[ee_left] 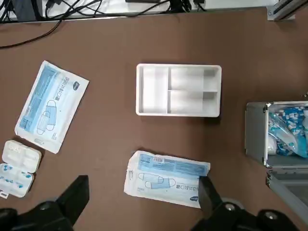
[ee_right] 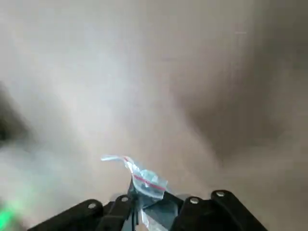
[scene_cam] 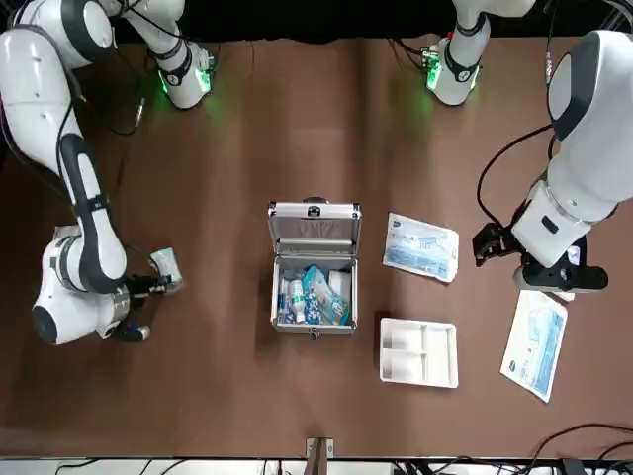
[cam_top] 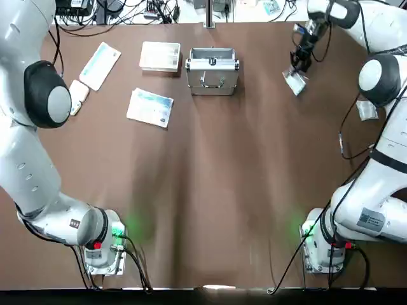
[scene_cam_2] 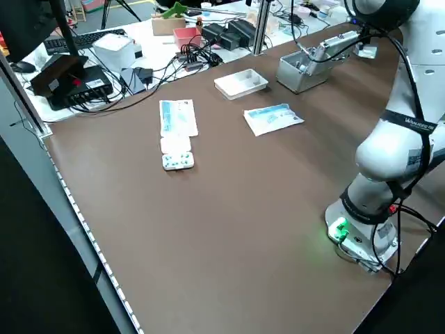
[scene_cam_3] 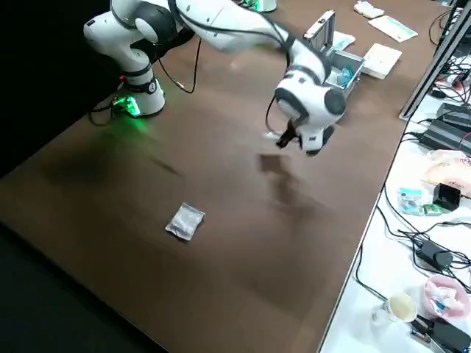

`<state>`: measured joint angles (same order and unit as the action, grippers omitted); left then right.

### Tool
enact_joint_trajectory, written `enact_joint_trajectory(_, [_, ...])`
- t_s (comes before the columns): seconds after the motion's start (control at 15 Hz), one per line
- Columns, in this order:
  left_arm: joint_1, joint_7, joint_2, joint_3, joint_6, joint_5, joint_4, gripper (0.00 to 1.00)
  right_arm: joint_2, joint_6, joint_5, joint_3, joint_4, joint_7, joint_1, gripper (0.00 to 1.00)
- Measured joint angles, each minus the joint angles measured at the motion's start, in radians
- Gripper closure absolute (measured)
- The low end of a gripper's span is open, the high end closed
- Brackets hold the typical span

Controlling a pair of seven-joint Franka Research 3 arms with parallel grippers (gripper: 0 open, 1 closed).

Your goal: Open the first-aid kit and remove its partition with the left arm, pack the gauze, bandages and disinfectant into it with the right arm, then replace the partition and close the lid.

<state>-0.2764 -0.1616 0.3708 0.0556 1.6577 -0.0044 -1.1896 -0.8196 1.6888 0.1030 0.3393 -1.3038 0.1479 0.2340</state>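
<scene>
No legible writing; right pincer (ee_right: 144,211) grips packet (ee_right: 147,185).

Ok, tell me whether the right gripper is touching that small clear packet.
Touching. The right wrist view shows the clear packet pinched between the fingers of the right gripper, its top sticking out past them.

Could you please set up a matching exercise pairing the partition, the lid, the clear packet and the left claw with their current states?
Things:
1. partition
2. lid
3. clear packet
4. left claw

States:
A. open and empty
B. pinched in the right claw
C. lying on the table beside the case
D. swung up, leaving the case open

Pairs: 1-C, 2-D, 3-B, 4-A
</scene>
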Motion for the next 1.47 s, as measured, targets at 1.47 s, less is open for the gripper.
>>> enact_joint_trajectory(1.47, [0.018, 0.000, -0.005, 0.003, -0.039, 0.017, -0.007, 0.00, -0.148, 0.660, 0.139, 0.253, 0.102, 0.736, -0.389, 0.91])
